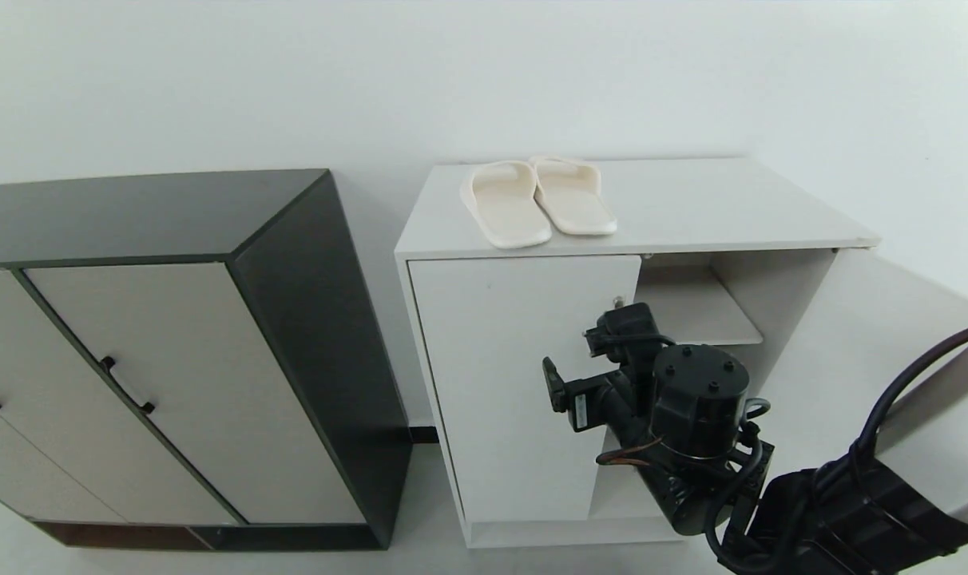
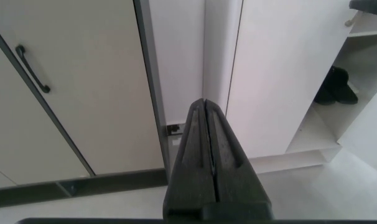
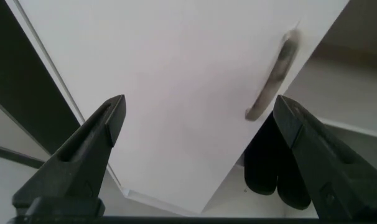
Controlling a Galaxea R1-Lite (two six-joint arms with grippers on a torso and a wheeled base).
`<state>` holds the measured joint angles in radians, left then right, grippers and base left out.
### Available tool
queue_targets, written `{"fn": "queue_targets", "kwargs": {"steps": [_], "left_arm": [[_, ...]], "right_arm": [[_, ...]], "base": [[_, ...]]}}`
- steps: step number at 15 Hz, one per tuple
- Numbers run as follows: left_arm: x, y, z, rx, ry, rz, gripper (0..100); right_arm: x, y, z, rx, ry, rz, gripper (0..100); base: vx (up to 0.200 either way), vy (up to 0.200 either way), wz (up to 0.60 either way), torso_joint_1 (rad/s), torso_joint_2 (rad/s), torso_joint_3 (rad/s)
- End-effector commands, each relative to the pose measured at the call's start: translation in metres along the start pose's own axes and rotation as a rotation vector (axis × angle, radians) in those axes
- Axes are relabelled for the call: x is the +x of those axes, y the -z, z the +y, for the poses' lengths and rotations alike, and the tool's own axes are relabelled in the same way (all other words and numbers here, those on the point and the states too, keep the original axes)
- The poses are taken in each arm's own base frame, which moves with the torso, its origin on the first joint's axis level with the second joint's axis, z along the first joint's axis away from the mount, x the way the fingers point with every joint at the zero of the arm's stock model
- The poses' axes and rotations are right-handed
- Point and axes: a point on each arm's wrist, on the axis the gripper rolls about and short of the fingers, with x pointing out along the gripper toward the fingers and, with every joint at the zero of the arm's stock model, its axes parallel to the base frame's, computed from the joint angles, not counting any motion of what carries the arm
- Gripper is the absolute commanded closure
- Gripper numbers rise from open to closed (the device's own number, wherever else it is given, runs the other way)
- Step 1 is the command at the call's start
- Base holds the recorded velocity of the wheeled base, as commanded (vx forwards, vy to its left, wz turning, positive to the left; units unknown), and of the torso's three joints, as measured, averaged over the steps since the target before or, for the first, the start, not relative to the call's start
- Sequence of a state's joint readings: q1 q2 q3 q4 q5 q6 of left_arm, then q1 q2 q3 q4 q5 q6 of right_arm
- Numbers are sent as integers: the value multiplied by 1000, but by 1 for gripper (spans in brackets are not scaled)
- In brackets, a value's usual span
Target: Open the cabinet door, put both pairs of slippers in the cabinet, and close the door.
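A pair of cream slippers (image 1: 536, 200) lies on top of the white cabinet (image 1: 692, 208). The cabinet's left door (image 1: 516, 383) is shut and its right half stands open, showing a shelf (image 1: 700, 315). A dark pair of slippers (image 2: 335, 87) (image 3: 275, 171) rests inside, under that shelf. My right gripper (image 1: 616, 323) (image 3: 198, 124) is open, just in front of the left door's metal handle (image 3: 272, 78), with the handle beyond its fingers, towards the right one. My left gripper (image 2: 204, 109) is shut and empty, low in front of the gap between the two cabinets.
A dark cabinet (image 1: 172, 216) with beige doors and black handles (image 1: 124, 386) stands left of the white one. A pale panel (image 1: 943, 431), apparently the open right door, juts out at the right. Pale bare floor (image 1: 428, 495) lies in front.
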<state>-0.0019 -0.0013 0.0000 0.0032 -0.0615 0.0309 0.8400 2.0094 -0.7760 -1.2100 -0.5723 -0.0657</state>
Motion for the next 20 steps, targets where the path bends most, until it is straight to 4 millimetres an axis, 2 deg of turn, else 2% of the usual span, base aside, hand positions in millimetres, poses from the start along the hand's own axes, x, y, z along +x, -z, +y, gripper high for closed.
{"fn": "queue_targets", "kwargs": {"steps": [1,12,15,17,18,20], "left_arm": [[0,0,0,0,0,1,100],[0,0,0,0,0,1,100],[0,0,0,1,0,1,100],[0,0,0,0,0,1,100],[0,0,0,1,0,1,100],[0,0,0,6,-1,0,100]], "right_arm": [[-1,-1,0,1,-1,-2,0],[-2,-3,-4,-12,-55,-50,0],[-2,-36,-3,19,-68,-12,0],[-16,-63,4,123,-109,111,0],[-18,-70,8,171,-116,143,0],[-17,-71,9,183,-106,163,0]], "base": [[0,0,0,188,-491,-310],[0,0,0,205,-496,-289],[0,0,0,31,-63,-34],[0,0,0,0,0,0],[0,0,0,0,0,0],[0,0,0,0,0,0]]}}
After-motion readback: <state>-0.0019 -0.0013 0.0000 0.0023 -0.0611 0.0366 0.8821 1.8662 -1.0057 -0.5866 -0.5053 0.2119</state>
